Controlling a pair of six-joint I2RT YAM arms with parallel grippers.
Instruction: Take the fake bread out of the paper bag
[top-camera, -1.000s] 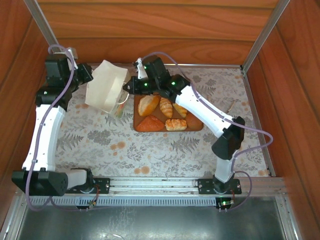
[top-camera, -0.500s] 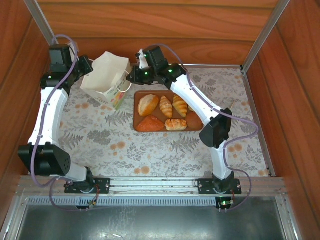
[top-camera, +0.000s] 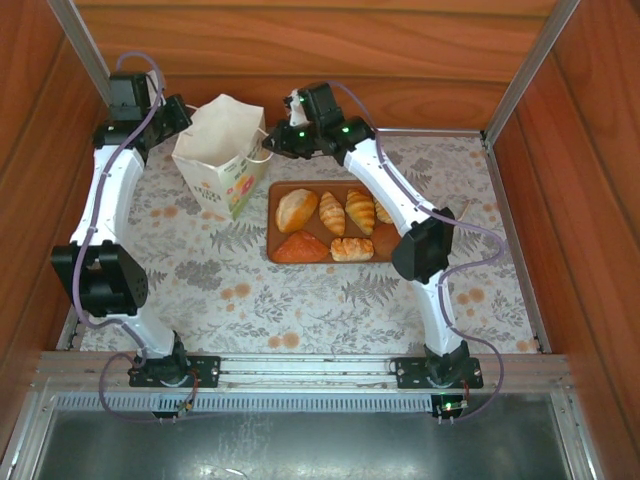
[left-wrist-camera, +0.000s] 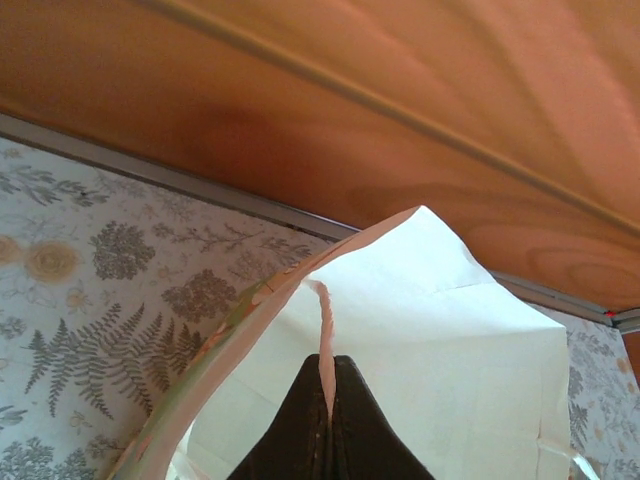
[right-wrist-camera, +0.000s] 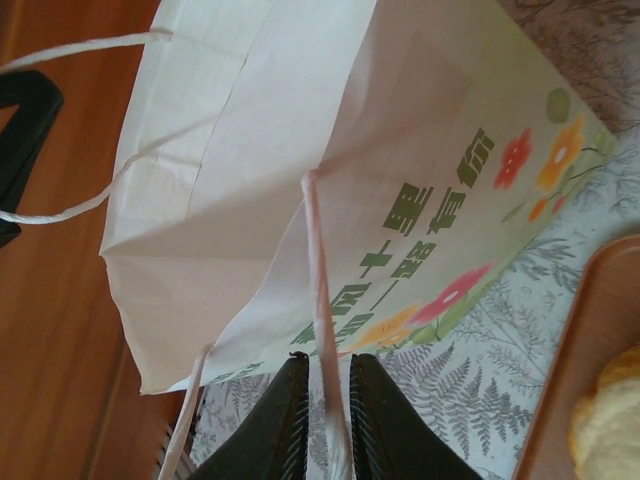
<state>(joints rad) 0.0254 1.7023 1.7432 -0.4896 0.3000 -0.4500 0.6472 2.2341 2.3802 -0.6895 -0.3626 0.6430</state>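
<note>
The white paper bag (top-camera: 222, 150) with a green floral print stands upright at the back left of the table. My left gripper (top-camera: 178, 118) is at its left rim; in the left wrist view this gripper (left-wrist-camera: 327, 360) is shut on a thin strip of the bag (left-wrist-camera: 430, 330). My right gripper (top-camera: 268, 143) is at the bag's right side. In the right wrist view it (right-wrist-camera: 327, 362) is slightly open, with the bag's cord handle (right-wrist-camera: 318, 270) running loose between its fingers. Several pieces of fake bread (top-camera: 332, 213) lie on a brown board (top-camera: 300, 188). The bag's inside is in view.
The wooden back wall (top-camera: 400, 60) stands close behind the bag and both grippers. The board lies just right of the bag, and its rim (right-wrist-camera: 570, 350) shows in the right wrist view. Fern-print tablecloth (top-camera: 300, 300) covers the whole table.
The bag went from lifted and tipped to standing upright on the table, further back. Both arms swung toward the back wall. The right jaws have parted a little.
</note>
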